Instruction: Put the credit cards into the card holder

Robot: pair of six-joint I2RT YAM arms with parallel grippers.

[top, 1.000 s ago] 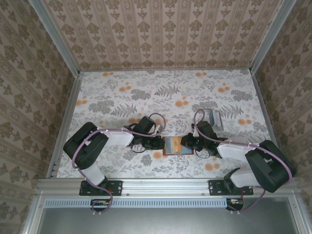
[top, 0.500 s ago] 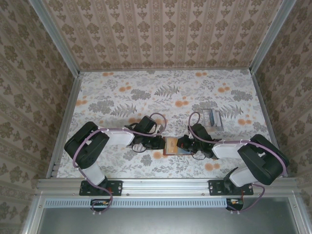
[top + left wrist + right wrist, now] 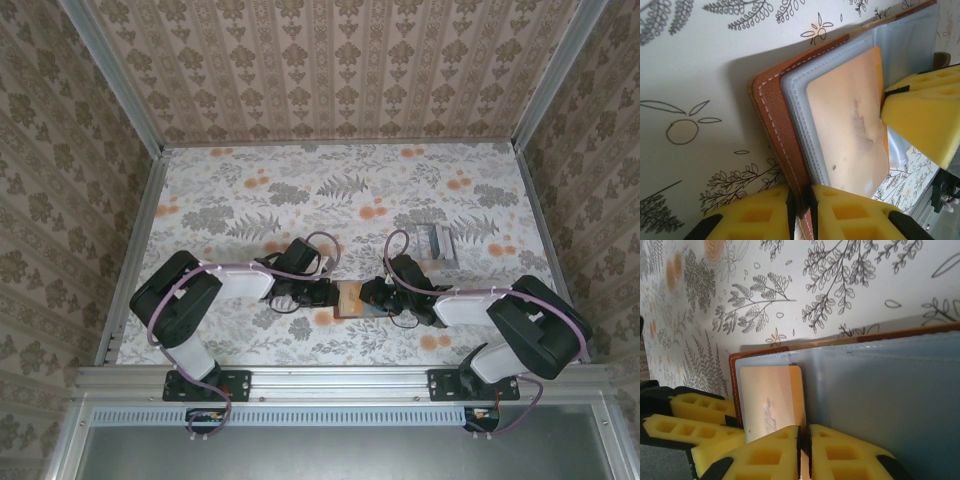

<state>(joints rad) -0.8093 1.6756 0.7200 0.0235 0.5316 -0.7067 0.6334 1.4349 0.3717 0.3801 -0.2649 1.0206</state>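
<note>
**Ferns and orange blooms, boxed in by damask**

Here's the counter (image 3: 350, 190), covered in a pale cloth printed with grey ferns and orange blooms. Up close from the wrists, the sprigs are fine line drawings. The back wall (image 3: 340, 70), left wall (image 3: 50, 200) and right wall (image 3: 600, 180) all wear beige damask-striped wallpaper. Silver posts (image 3: 112, 75) climb both far corners. Along the near edge runs an aluminium rail (image 3: 340, 378), with a slotted strip (image 3: 340, 413) beneath it and then a flat grey panel (image 3: 340, 455).

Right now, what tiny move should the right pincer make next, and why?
Probably open and let go: the right pincer pinches the tan card, which looks almost fully inside the clear sleeve, while the left pincer clamps the card holder.
</note>
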